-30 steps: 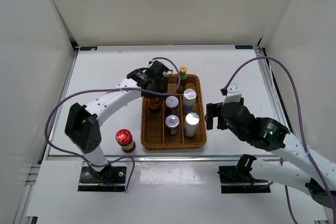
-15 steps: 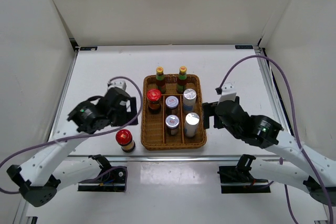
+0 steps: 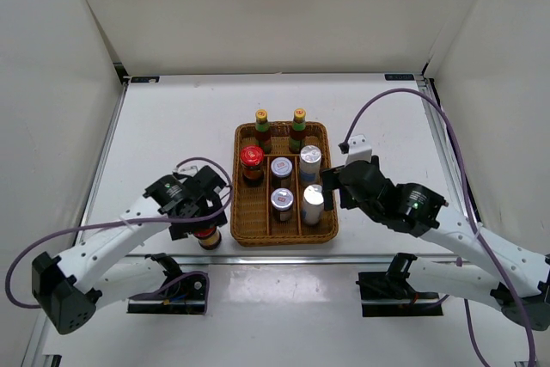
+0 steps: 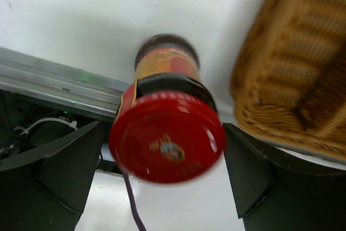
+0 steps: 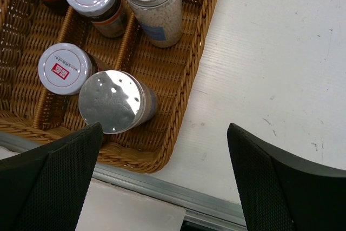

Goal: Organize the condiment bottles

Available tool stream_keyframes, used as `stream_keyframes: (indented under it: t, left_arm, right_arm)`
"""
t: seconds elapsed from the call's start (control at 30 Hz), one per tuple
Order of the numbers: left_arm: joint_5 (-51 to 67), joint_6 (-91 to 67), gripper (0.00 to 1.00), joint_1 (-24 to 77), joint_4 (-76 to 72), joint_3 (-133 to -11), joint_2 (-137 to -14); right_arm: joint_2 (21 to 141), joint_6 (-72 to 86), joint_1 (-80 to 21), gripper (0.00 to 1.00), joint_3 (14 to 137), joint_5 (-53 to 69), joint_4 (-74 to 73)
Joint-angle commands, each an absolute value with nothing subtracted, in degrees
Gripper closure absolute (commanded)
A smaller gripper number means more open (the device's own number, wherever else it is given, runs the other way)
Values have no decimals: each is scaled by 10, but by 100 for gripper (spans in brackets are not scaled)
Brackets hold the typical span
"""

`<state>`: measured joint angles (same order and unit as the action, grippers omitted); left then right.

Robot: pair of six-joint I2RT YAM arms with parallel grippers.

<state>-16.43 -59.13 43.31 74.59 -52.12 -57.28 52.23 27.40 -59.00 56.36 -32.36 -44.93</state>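
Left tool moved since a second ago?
Yes. The left tool has swung from over the far-left corner of the wicker tray back toward the near edge; it now stands open around the loose red-lidded jar left of the tray.

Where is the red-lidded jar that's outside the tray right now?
Top view: the red-lidded jar stands on the table beside the wicker tray's near-left corner, directly under the left gripper, whose open fingers flank it.
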Motion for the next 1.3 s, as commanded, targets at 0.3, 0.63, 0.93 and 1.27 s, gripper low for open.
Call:
stream_keyframes:
  t: [0.3, 0.63, 0.93, 1.27]
  left_arm:
    - [-210, -586, 34, 435, 719, -583, -538]
    - [-201, -518, 89, 435, 724, -788, -589]
    - [-185, -481, 89, 498, 675, -848, -716]
    - [-235, -481, 89, 512, 636, -809, -812]
  right_arm:
    - [492, 267, -592, 1, 572, -324, -438]
    - [475, 273, -592, 1, 567, -324, -449]
    - [481, 267, -592, 1, 567, -330, -449]
    - [454, 267, -592, 0, 586, -329, -472]
